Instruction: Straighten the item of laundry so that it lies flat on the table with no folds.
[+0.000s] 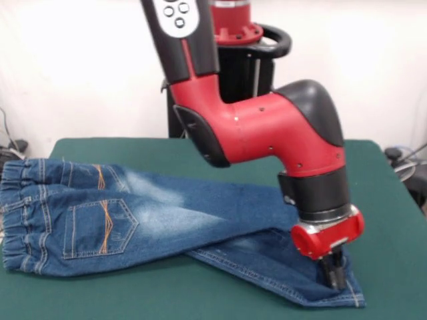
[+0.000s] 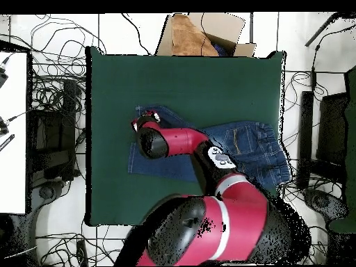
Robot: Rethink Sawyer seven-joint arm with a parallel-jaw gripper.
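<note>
jeans (image 1: pixel 113 213): back side up, waistband at one table (image 1: pixel 200 293) end, legs crossed, one lying over the other
gripper (image 1: pixel 335 272): down on lower leg hem, fingers together, looks clenched on denim
step: gripping hem
next: drag hem sideways, uncross legs

Blue denim jeans (image 1: pixel 133 213), faded to pale patches across seat and thighs, orange stitching on back pockets. Dark green table (image 1: pixel 200 293). Red arm (image 1: pixel 267 130) with black joint covers and white panel bearing round dark buttons; red wrist block above black gripper (image 1: pixel 335 275). Brown cardboard box (image 2: pixel 198 35) beyond table edge in overhead view.
</note>
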